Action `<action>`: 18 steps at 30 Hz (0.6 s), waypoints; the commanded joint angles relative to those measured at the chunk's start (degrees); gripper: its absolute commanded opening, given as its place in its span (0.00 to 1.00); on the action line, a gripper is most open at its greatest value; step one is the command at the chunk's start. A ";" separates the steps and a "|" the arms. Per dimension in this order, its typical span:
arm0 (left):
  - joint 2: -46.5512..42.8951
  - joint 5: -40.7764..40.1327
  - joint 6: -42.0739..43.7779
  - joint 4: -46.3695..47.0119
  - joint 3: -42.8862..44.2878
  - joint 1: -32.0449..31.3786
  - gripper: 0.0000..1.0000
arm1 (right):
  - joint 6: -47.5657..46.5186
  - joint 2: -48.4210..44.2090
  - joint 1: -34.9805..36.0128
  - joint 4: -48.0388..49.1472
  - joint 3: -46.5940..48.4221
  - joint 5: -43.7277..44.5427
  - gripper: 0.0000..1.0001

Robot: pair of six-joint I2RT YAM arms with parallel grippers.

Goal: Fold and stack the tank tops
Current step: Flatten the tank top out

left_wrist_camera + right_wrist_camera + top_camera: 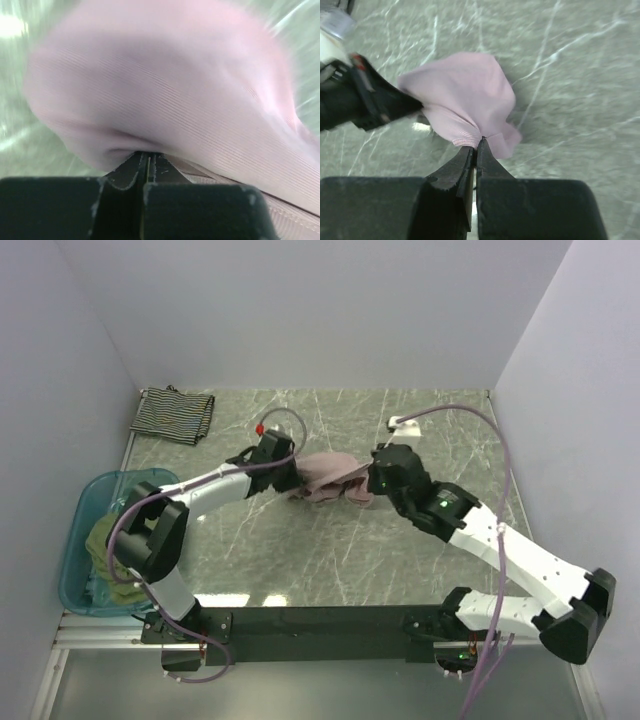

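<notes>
Clenching pink tank top (325,480): left jaws, right jaws; only overhead view shows whole striped top (173,416).

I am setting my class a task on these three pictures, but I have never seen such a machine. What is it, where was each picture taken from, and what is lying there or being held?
These are two robot arms bolted at the near edge of a marbled green table. The wide picture comes from a fixed camera above and behind them. The other two come from small cameras on the wrists, so each shows its own dark fingers at the bottom. The left gripper and the right gripper are both shut on a bunched pink tank top, one at each end. A striped tank top lies flat at the far left corner. An olive-green tank top sits in a blue plastic tub on the left.
</notes>
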 commanded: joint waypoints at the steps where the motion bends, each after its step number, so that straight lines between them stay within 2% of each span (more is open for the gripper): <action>1: -2.58 -6.36 0.38 -3.86 6.31 2.84 0.01 | -3.49 -4.06 -2.94 -2.24 5.29 2.69 0.00; 9: -13.75 -8.64 2.22 -10.80 14.48 6.62 0.01 | -7.35 -7.32 -9.35 -2.77 11.44 2.34 0.00; 13: -18.41 -10.14 4.59 -12.40 19.06 6.62 0.01 | -8.06 -8.11 -9.89 -2.59 15.13 2.43 0.00; 18: -25.09 -8.04 10.55 -11.43 22.49 6.28 0.01 | -10.42 -11.53 -9.89 -0.13 19.00 3.92 0.00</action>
